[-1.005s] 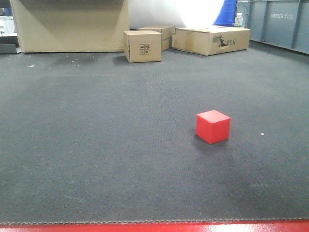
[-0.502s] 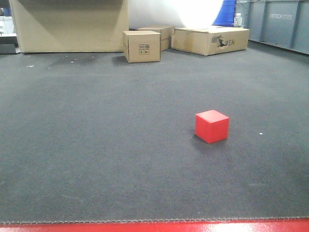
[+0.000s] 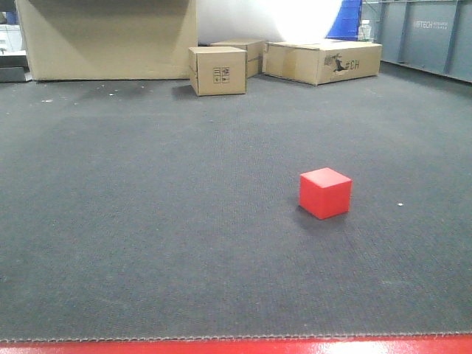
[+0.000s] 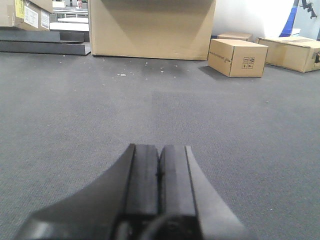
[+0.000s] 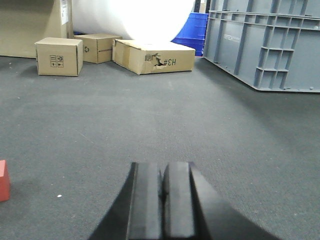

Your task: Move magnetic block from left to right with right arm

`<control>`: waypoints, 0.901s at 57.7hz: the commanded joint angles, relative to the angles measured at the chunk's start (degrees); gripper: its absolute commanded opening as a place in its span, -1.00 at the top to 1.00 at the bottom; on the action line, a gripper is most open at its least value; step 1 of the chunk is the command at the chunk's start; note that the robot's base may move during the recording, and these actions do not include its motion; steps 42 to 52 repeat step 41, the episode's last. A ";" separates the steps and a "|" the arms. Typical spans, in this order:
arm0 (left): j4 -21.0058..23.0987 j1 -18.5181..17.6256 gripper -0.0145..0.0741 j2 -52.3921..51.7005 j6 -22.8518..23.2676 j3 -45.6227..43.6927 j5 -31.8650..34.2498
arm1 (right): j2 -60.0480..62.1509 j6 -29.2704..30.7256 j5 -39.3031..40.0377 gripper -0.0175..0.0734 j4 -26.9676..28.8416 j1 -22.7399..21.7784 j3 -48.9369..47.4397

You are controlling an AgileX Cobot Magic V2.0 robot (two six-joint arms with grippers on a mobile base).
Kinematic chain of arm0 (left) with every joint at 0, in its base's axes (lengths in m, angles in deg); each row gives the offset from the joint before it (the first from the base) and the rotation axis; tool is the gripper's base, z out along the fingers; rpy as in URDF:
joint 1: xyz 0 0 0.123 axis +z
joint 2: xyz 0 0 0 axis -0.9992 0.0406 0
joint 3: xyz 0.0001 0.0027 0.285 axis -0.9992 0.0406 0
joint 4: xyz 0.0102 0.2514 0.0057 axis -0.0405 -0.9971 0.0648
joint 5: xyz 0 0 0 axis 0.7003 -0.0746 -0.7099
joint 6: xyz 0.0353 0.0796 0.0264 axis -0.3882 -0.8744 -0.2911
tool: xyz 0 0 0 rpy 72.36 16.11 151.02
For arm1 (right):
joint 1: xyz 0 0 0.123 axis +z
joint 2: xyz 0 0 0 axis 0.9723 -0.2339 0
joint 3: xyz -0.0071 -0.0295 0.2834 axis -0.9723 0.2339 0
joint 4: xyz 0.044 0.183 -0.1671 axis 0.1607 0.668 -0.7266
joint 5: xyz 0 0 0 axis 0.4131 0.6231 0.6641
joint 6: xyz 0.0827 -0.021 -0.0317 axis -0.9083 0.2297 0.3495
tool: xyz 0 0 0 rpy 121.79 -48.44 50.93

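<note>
Right hand (image 5: 161, 172) fingers pressed together, empty, magnetic block (image 3: 325, 192) apart on the carpet (image 3: 147, 221).

- A warehouse or storage area: cardboard boxes (image 3: 217, 70) (one torn) on grey carpet (image 3: 147, 221).
- Grey plastic crates (image 5: 265, 42) stacked alongside.

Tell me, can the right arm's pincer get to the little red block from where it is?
Probably yes. The red block sits alone on bare carpet, off to the left of the shut right pincer. Nothing lies between them, but the pincer must open first.
</note>
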 commanded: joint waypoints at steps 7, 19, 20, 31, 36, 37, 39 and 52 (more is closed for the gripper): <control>0.27 -0.06 0.96 -0.37 0.34 0.47 4.75 | 1.21 0.30 5.34 0.49 -0.39 -0.35 0.12; 0.27 -0.06 0.96 -0.37 0.34 0.47 4.75 | 1.21 0.30 5.34 0.49 -0.39 -0.35 0.12; 0.27 -0.06 0.96 -0.37 0.34 0.47 4.75 | 1.21 0.30 5.34 0.49 -0.39 -0.35 0.12; 0.27 -0.06 0.96 -0.37 0.34 0.47 4.75 | 1.21 0.30 5.34 0.49 -0.39 -0.35 0.12; 0.27 -0.06 0.96 -0.37 0.34 0.47 4.75 | 1.21 0.30 5.34 0.49 -0.39 -0.35 0.12; 0.27 -0.06 0.96 -0.37 0.34 0.47 4.75 | 1.21 0.30 5.34 0.49 -0.39 -0.35 0.12; 0.27 -0.06 0.96 -0.37 0.34 0.47 4.75 | 1.21 0.30 5.34 0.49 -0.39 -0.35 0.12; 0.27 -0.06 0.96 -0.37 0.34 0.47 4.75 | 1.21 0.30 5.34 0.49 -0.39 -0.35 0.12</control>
